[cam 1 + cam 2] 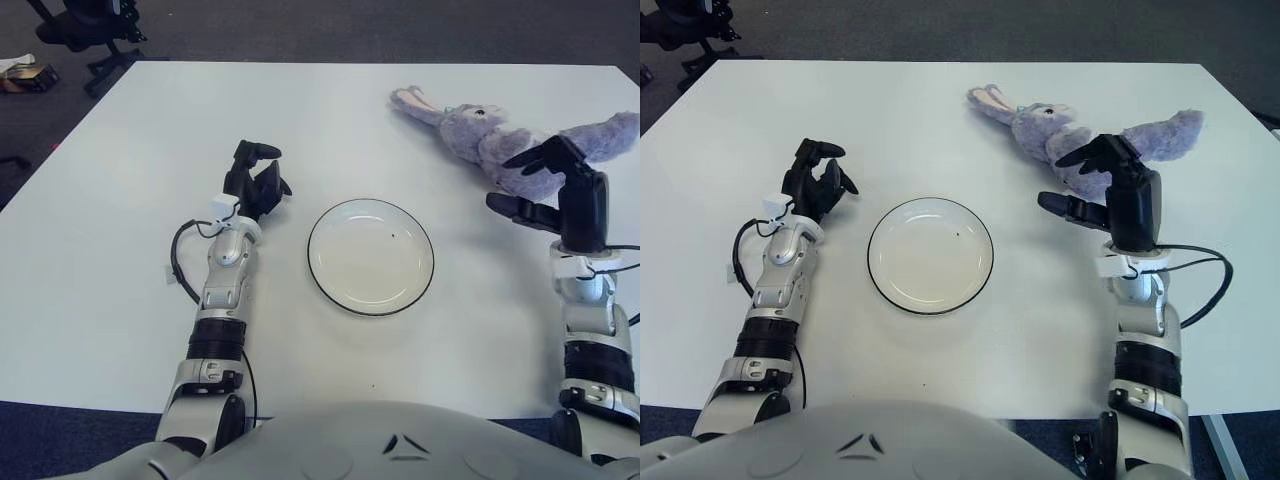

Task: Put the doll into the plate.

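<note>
Purple plush doll (500,145) lies just beyond the right hand's (560,190) spread fingers (522,210), ungrasped.

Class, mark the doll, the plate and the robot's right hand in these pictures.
doll (480,140), left eye view, on its grey body.
plate (322,222), left eye view, on its dark rim.
right hand (1112,192), right eye view, on the black palm.

plate (371,257): table (120,220) centre | doll (505,142): far right, behind plate | left hand (256,182): left of plate | right hand (553,185): right of plate, in front of doll
</note>
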`<control>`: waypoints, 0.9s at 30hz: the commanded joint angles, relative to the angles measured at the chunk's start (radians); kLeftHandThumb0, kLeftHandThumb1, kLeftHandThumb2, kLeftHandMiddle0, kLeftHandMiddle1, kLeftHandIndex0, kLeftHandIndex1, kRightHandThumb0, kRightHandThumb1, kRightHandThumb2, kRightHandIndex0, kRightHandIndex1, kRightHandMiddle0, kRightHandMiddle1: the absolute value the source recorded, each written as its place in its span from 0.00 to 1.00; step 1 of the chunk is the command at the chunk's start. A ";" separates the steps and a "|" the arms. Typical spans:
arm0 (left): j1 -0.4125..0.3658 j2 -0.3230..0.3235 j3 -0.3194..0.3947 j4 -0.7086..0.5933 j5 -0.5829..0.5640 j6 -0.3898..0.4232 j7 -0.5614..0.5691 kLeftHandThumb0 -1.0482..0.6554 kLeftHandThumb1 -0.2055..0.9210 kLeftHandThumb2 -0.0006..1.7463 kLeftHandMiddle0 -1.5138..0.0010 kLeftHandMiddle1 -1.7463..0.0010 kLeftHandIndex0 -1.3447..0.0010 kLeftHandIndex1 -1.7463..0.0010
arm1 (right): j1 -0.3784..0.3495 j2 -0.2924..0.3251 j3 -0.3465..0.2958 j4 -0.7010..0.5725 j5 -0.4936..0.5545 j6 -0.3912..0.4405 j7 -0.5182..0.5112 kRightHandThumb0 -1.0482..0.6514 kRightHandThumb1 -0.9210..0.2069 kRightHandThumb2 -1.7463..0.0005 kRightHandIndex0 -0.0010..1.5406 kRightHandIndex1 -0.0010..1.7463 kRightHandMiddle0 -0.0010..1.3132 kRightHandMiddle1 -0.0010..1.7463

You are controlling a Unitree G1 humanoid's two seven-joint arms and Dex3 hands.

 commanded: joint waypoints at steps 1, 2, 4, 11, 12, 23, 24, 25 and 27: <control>0.056 -0.016 -0.007 0.058 0.011 -0.017 -0.001 0.41 0.92 0.36 0.46 0.00 0.81 0.00 | 0.001 -0.050 0.032 -0.053 -0.076 0.065 -0.032 0.41 0.01 0.96 0.36 0.14 0.37 0.38; 0.055 -0.016 -0.007 0.061 0.012 -0.018 -0.001 0.41 0.92 0.36 0.46 0.00 0.81 0.00 | 0.000 -0.056 0.042 -0.057 -0.085 0.080 -0.040 0.40 0.01 0.97 0.36 0.12 0.37 0.35; 0.054 -0.015 -0.007 0.065 0.014 -0.021 -0.001 0.41 0.92 0.36 0.46 0.00 0.81 0.00 | -0.003 -0.072 0.062 -0.063 -0.109 0.108 -0.057 0.38 0.01 0.99 0.38 0.05 0.39 0.26; 0.044 -0.008 -0.006 0.088 0.022 -0.034 -0.003 0.40 0.92 0.36 0.46 0.00 0.80 0.00 | -0.017 -0.127 0.131 -0.065 -0.158 0.183 -0.109 0.29 0.00 0.97 0.40 0.01 0.40 0.19; 0.044 -0.008 -0.006 0.089 0.022 -0.034 -0.003 0.40 0.92 0.36 0.46 0.00 0.80 0.00 | -0.016 -0.132 0.138 -0.066 -0.156 0.189 -0.114 0.29 0.00 0.97 0.39 0.00 0.41 0.18; 0.026 0.001 -0.003 0.127 0.024 -0.050 -0.008 0.40 0.91 0.37 0.46 0.00 0.80 0.00 | -0.077 -0.193 0.221 -0.065 -0.172 0.274 -0.127 0.25 0.00 0.94 0.38 0.00 0.42 0.13; 0.026 0.001 -0.003 0.128 0.025 -0.052 -0.008 0.40 0.91 0.37 0.46 0.00 0.80 0.00 | -0.083 -0.196 0.227 -0.068 -0.176 0.286 -0.124 0.25 0.00 0.94 0.38 0.00 0.42 0.13; 0.025 0.002 -0.003 0.131 0.025 -0.053 -0.008 0.40 0.91 0.37 0.46 0.00 0.80 0.00 | -0.088 -0.199 0.232 -0.071 -0.179 0.297 -0.124 0.24 0.00 0.94 0.38 0.00 0.42 0.13; 0.024 0.002 -0.003 0.134 0.025 -0.056 -0.008 0.40 0.91 0.37 0.46 0.00 0.80 0.00 | -0.098 -0.204 0.243 -0.077 -0.185 0.319 -0.120 0.24 0.00 0.94 0.38 0.00 0.42 0.12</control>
